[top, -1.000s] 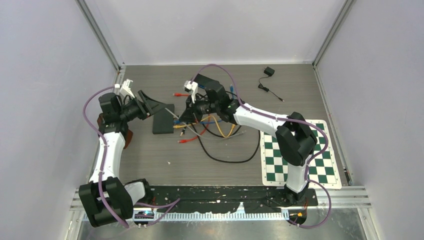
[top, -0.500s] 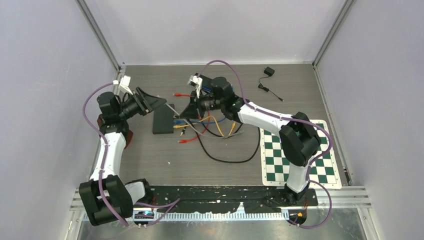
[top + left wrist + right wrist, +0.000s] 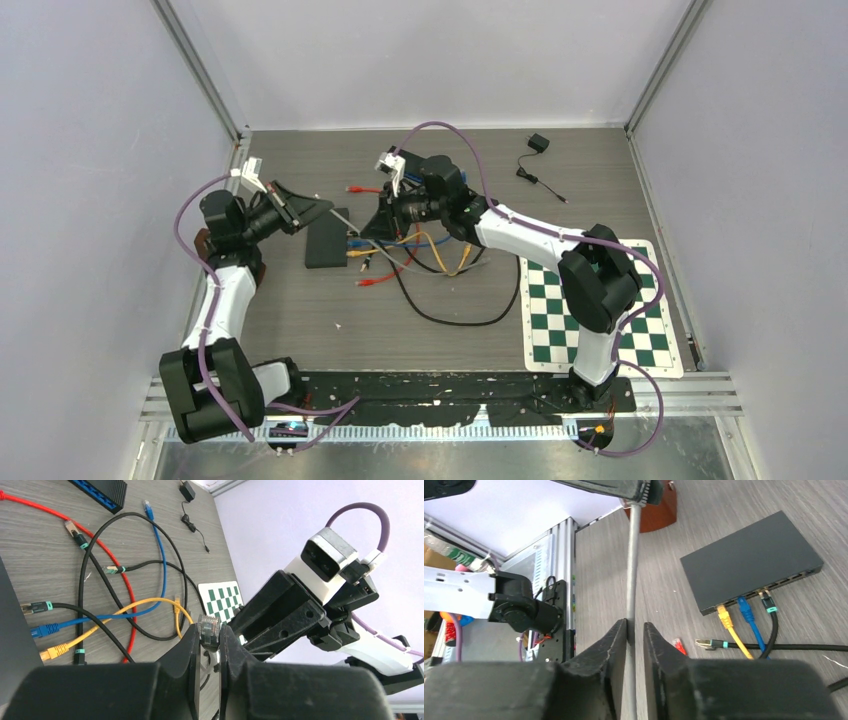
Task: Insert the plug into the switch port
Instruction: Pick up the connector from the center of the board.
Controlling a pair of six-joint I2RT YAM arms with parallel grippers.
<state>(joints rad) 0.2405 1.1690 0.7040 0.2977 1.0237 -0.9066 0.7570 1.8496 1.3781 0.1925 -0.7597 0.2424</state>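
Plug in hand: clear plastic network plug (image 3: 208,628) on a pale grey cable (image 3: 634,565), clamped between the fingertips of the left pincer (image 3: 209,636), with its ridged end standing proud of them. Right pincer (image 3: 634,627): opening around the same pale grey cable a little way back from the plug, and the run between the two pincers hangs straight and off the table. Target: flat dark grey switch box (image 3: 751,562), lying on the table below both pincers and ahead of the right one, its port row facing that pincer. Ports occupied, nearest the right pincer first: yellow lead (image 3: 724,616), blue lead (image 3: 745,611), black lead with a teal collar (image 3: 769,602). The ports beyond the black lead look free to me, though I cannot make out each opening. Step, as I judge it: carrying and lining up. The plug is aloft and apart from the switch box, not yet at any port. Next move, as I judge it, calls for lowering the left pincer to port height and turning the plug so its nose faces the port row at a free opening beyond the black lead. The right pincer should follow so the cable does not drag the plug askew. I cannot tell which way the latch tab faces, so I would check that before pushing home.
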